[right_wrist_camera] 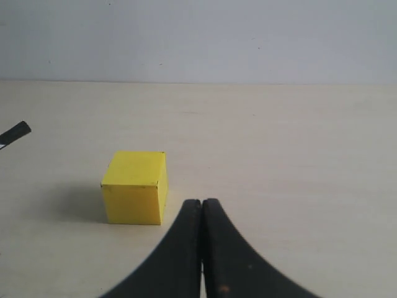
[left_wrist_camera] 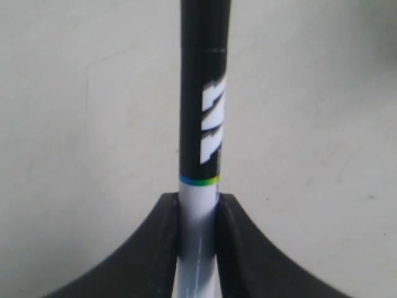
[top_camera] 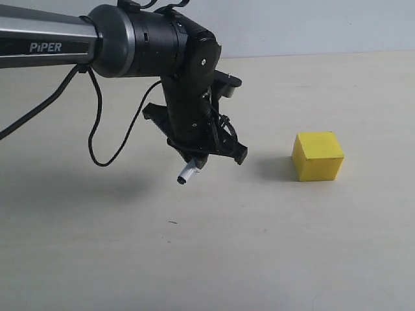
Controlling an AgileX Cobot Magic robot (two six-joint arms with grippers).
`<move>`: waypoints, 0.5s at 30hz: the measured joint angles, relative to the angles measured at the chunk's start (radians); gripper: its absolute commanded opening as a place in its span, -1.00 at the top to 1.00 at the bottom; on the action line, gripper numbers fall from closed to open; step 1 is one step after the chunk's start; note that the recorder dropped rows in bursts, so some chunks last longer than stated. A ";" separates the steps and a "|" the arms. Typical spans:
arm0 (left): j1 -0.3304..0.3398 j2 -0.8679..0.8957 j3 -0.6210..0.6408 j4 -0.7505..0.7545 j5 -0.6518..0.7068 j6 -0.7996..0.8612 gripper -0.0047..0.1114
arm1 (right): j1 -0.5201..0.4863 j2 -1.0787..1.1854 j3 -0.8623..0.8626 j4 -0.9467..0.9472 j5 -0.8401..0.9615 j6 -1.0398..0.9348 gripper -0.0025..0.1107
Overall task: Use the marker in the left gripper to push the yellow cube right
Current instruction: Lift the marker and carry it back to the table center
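Observation:
The yellow cube [top_camera: 317,155] rests on the pale table, right of centre. My left gripper [top_camera: 198,159] hovers above the table to the cube's left, a clear gap away, shut on the marker [top_camera: 187,173], whose white end pokes out down-left. In the left wrist view both fingers [left_wrist_camera: 164,236] pinch the marker's white barrel [left_wrist_camera: 198,217], and its black half with the white mark runs out beyond them. The right gripper [right_wrist_camera: 201,203] is shut and empty, high above the table, with the cube [right_wrist_camera: 135,186] some way ahead and to the left in its wrist view. The marker's black end [right_wrist_camera: 15,133] shows at that view's edge.
A loose black cable [top_camera: 97,129] loops down from the grey PiPER arm [top_camera: 45,42] on the left. The beige table [top_camera: 259,259] runs back to a pale wall [top_camera: 311,26]. The right arm is outside the exterior view.

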 measured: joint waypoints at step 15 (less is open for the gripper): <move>0.000 0.000 0.000 -0.020 0.047 -0.521 0.92 | 0.000 0.000 0.000 0.000 0.000 0.000 0.96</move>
